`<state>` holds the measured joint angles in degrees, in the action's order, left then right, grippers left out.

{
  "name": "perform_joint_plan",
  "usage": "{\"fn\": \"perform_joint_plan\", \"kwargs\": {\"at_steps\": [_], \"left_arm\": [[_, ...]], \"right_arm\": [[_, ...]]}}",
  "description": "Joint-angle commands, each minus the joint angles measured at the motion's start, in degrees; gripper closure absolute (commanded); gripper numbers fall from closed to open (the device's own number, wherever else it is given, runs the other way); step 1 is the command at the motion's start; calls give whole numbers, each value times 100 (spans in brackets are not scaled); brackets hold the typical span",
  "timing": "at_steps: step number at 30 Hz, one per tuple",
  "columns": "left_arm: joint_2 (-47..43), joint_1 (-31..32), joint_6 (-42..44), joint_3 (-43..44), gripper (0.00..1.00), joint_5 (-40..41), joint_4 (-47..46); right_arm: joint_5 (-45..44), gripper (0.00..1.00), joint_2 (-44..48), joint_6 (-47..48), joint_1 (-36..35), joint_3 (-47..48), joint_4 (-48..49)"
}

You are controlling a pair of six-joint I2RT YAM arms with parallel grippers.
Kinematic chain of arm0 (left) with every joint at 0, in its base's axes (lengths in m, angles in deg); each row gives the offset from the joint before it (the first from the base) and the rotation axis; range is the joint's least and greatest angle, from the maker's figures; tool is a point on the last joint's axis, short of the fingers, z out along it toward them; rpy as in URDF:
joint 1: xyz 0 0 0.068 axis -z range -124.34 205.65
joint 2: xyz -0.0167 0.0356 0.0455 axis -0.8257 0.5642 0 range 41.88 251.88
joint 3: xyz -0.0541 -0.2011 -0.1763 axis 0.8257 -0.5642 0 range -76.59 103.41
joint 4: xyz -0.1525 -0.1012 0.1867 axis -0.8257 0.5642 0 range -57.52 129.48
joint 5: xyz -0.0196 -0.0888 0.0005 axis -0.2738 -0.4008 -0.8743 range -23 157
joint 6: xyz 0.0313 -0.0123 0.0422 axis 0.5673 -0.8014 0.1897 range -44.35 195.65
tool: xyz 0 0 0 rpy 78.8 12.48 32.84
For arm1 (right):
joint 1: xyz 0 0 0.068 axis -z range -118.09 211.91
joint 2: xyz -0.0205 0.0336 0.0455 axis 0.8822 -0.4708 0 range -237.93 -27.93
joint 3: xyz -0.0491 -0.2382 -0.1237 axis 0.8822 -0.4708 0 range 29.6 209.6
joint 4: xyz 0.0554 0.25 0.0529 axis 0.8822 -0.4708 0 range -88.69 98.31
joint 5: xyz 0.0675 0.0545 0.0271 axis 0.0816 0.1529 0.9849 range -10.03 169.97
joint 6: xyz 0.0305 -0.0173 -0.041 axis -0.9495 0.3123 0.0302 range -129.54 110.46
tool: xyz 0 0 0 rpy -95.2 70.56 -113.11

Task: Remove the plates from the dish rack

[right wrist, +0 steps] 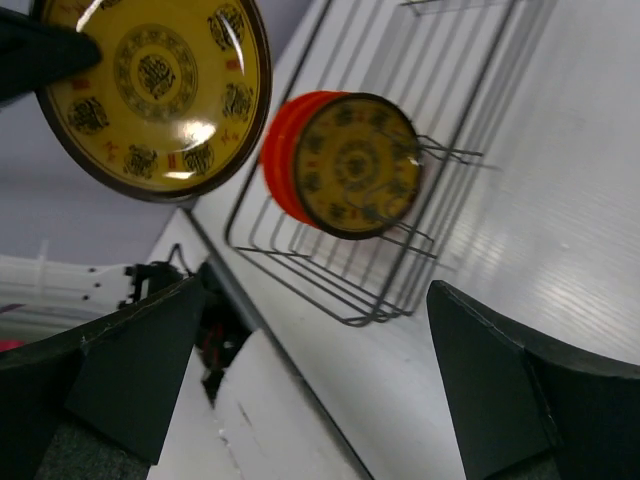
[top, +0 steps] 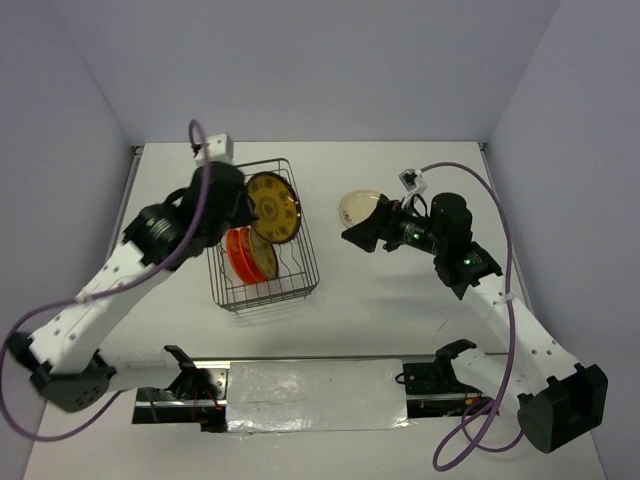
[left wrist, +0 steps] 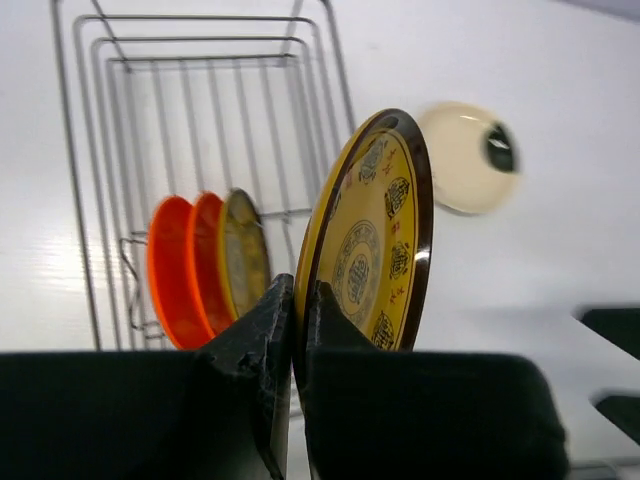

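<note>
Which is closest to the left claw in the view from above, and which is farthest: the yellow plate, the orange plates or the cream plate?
1. The yellow plate: pinched in the left gripper, over the rack.
2. The orange plates: standing in the rack, toward the near side.
3. The cream plate: outside the rack, off to the right.

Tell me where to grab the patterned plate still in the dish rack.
Probably its top rim, from straight above: the patterned plate stands on edge in the dish rack, orange plates close behind it, leaving only the upper edge free.
</note>
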<state>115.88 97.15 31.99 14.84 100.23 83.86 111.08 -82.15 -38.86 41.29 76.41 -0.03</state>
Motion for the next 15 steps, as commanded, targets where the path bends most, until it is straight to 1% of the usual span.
{"fn": "perform_joint_plan", "kwargs": {"at_steps": [1,2,3,5,6,7,8,9,11,12,13,14,15], "left_arm": [[-1043,17,429,-854,94,-1159,-1827],[-1210,8,428,-1195,94,-1353,-2059],[-1395,8,455,-1312,94,-1746,-2244],[-1414,-1,446,-1392,95,-2074,-2491],[-1345,-10,455,-1409,97,-2432,-2562],[-1283,-10,446,-1409,97,-2584,-2614],[-1152,-10,411,-1436,99,-2750,-2763],[-1090,-19,402,-1453,100,-3109,-2869],[-975,-19,315,-1576,100,-3279,-3088],[-888,-19,271,-1620,98,-3401,-3316],[-843,-27,235,-1707,97,-3481,-3414],[-800,-27,209,-1743,94,-3516,-3511],[-686,-36,209,-1743,75,-3517,-3538]], "right_arm": [[958,0,-80,-768,-144,-40,1571],[932,0,-124,-829,-170,-57,1798],[958,0,-194,-1012,-179,-84,1966],[1063,2,-273,-1224,-214,-171,2439],[1124,4,-369,-1408,-249,-181,2573],[1212,6,-405,-1471,-302,-181,2670],[1230,10,-449,-1532,-319,-163,2775],[1230,13,-536,-1541,-354,-146,2759],[1178,22,-651,-1515,-390,-32,2541],[1160,34,-756,-1480,-390,4,2452],[1143,42,-801,-1471,-390,39,2390],[1134,54,-827,-1436,-399,56,2242],[1064,97,-784,-1375,-373,57,2127]]}}
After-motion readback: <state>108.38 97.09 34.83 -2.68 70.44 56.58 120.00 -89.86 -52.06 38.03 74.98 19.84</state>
